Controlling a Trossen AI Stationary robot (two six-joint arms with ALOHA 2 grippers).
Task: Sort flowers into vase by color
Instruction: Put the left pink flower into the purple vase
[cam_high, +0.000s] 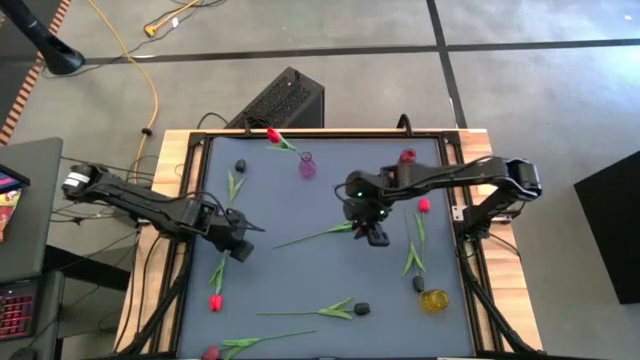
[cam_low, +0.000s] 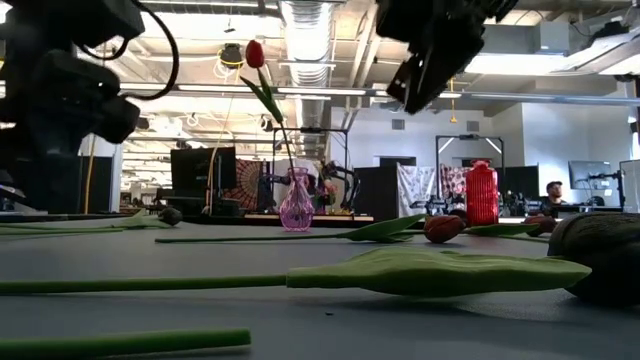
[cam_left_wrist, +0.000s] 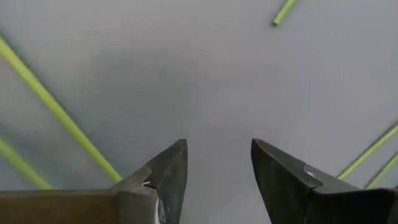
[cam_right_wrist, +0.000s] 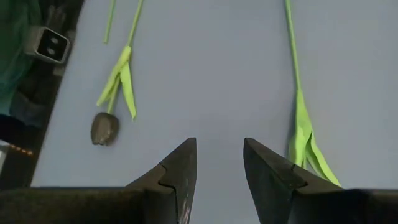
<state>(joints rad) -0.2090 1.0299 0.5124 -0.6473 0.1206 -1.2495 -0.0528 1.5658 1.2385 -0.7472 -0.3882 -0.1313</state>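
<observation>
The flat grey-blue worktop (cam_high: 320, 290) has a matt, smooth mat surface, edged by a pale wooden frame (cam_high: 175, 160) with visible grain. On it, beside the small pink translucent glass vase (cam_high: 306, 166), the artificial tulips (cam_high: 330, 310) have plastic-looking, matt green stems and leaves. Near that vase in the low view stands a glossy red ribbed vase (cam_low: 481, 193). Well away from the pink vase, a yellow translucent vase (cam_high: 434, 299) lies shiny. The left end effector (cam_left_wrist: 217, 180) and right end effector (cam_right_wrist: 219, 177) have dark, matt, smooth fingers.

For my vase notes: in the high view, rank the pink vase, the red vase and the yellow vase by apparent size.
1. Yellow vase, looks widest.
2. Pink vase and red vase: too alike from above to separate.
</observation>
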